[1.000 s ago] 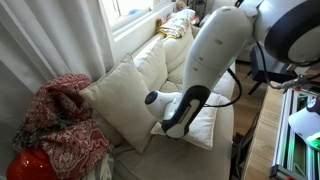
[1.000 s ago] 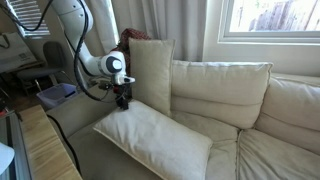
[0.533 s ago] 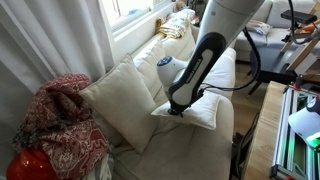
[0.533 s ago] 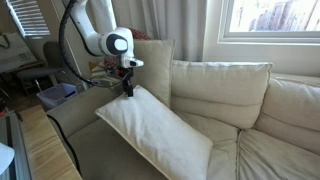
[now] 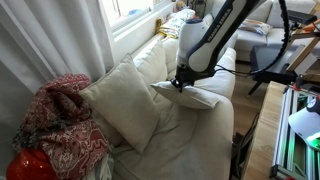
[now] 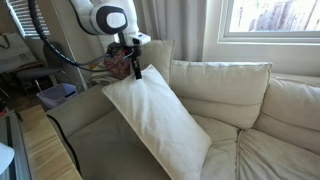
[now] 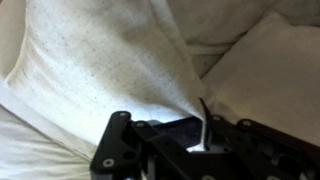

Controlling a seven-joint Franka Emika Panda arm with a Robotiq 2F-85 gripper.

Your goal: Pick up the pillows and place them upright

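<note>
Two cream-white pillows lie on the cream sofa (image 6: 250, 120). My gripper (image 6: 133, 72) is shut on the corner of one pillow (image 6: 165, 120) and holds that corner up, so the pillow slants from the seat toward the sofa's end. In an exterior view my gripper (image 5: 178, 84) pinches the same pillow (image 5: 195, 93). The wrist view shows its fabric (image 7: 110, 55) bunched between my fingers (image 7: 185, 135). A second pillow (image 5: 120, 100) stands upright against the sofa's end; it also shows behind the lifted pillow (image 6: 155, 55).
A red patterned blanket heap (image 5: 65, 125) lies over the sofa arm beside the upright pillow. The sofa's back cushions (image 6: 225, 85) run under a window (image 6: 270, 15). A curtain (image 5: 60, 35) hangs nearby. Furniture stands past the sofa's open side (image 5: 290, 110).
My gripper has risen and moved toward the sofa's back, lifting the gripped corner. The pillow has gone from lying flat on the seat to a steep slant.
</note>
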